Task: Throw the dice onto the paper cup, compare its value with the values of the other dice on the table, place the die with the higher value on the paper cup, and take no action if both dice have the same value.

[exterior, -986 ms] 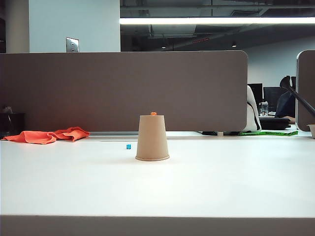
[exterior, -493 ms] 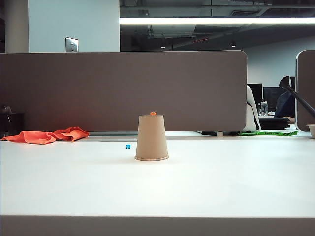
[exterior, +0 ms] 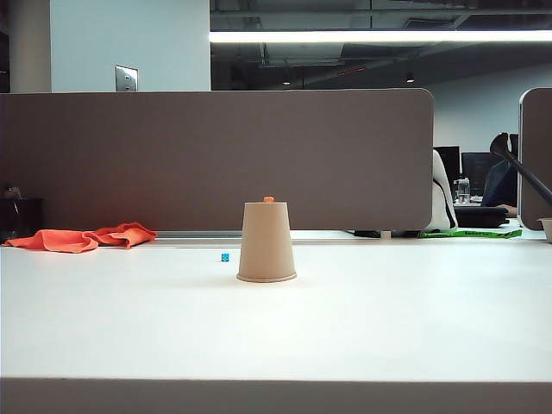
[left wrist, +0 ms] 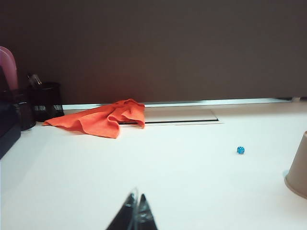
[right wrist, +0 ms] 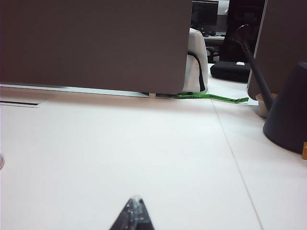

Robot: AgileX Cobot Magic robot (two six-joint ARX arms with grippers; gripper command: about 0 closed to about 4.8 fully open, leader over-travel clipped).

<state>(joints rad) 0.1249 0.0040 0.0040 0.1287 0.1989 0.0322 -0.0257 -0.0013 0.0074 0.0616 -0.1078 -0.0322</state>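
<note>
The tan paper cup (exterior: pixel 266 241) stands upside down mid-table, and its edge shows in the left wrist view (left wrist: pixel 298 173). A tiny orange die (exterior: pixel 269 199) rests on top of the cup. The tiny blue die (exterior: pixel 225 257) lies on the table just left of the cup, also seen from the left wrist (left wrist: pixel 241 150). My left gripper (left wrist: pixel 136 197) is shut and empty, well above the table well short of the blue die. My right gripper (right wrist: pixel 135 200) is shut and empty over bare table. Neither gripper shows in the exterior view.
An orange cloth (exterior: pixel 82 237) lies at the back left by the grey partition (exterior: pixel 216 155). Dark mesh holders (left wrist: pixel 45 100) stand beside the cloth. A dark rounded base (right wrist: pixel 288 110) and a green strip (right wrist: pixel 211 97) sit at the far right.
Nothing has shifted in the exterior view; cup and both dice stay where they were.
</note>
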